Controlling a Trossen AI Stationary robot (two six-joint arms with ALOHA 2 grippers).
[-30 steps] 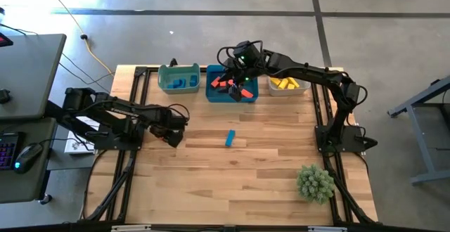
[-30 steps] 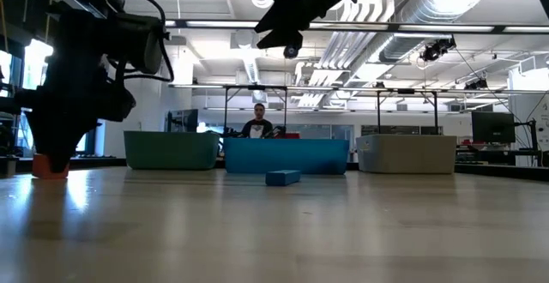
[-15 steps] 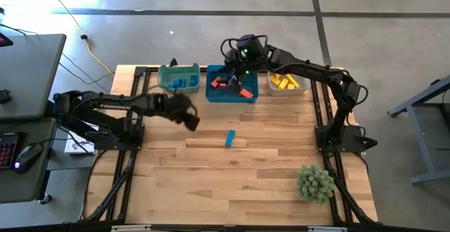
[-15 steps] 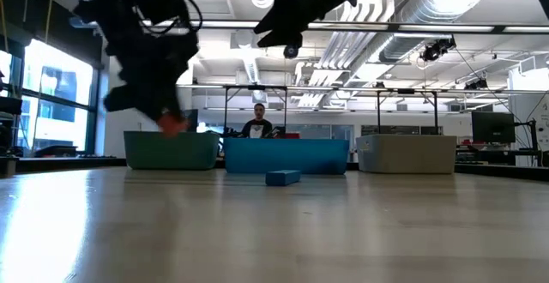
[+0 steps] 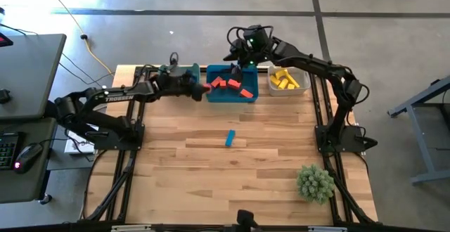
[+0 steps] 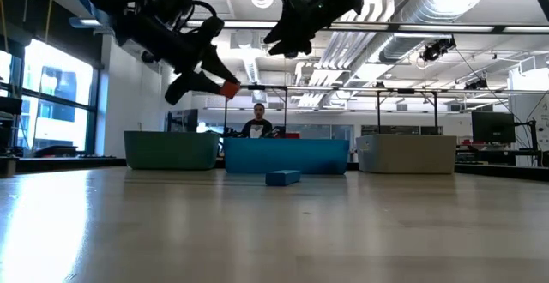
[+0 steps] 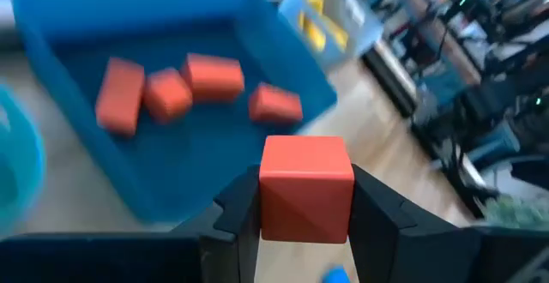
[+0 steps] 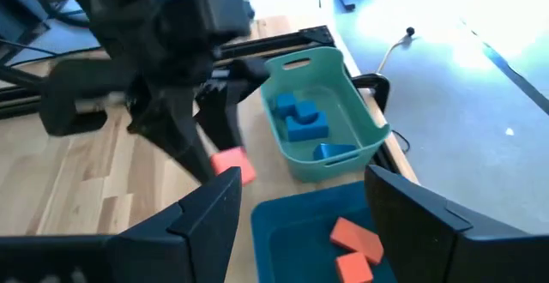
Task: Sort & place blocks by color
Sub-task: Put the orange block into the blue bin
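A wooden table [image 5: 211, 169] holds three rectangular bins in a row along its far edge. The blue bin [image 5: 232, 97] stands in the middle and serves here as the landmark. It contains several red blocks [image 5: 232, 86]. Just left of it stands the teal bin [image 5: 176, 76], holding blue blocks [image 8: 300, 117]. Just right of it stands the grey-white bin [image 5: 285, 90], holding yellow blocks [image 5: 284, 82].

The left gripper [image 5: 204, 90] hangs in the air at the blue bin's left edge, above the table. Its fingers are pressed against two sides of a red cube [image 7: 306, 189], pinching it. The low view shows the cube well above the bin rims.

The right gripper [image 5: 242, 55] hovers above the blue bin's far side, its two fingers [image 8: 206, 214] spread apart with nothing between them.

A single blue block [image 5: 230, 138] lies on the bare wood in front of the blue bin, well apart from it. A spiky green plant [image 5: 314, 183] stands near the table's front right corner, far from the blue bin.
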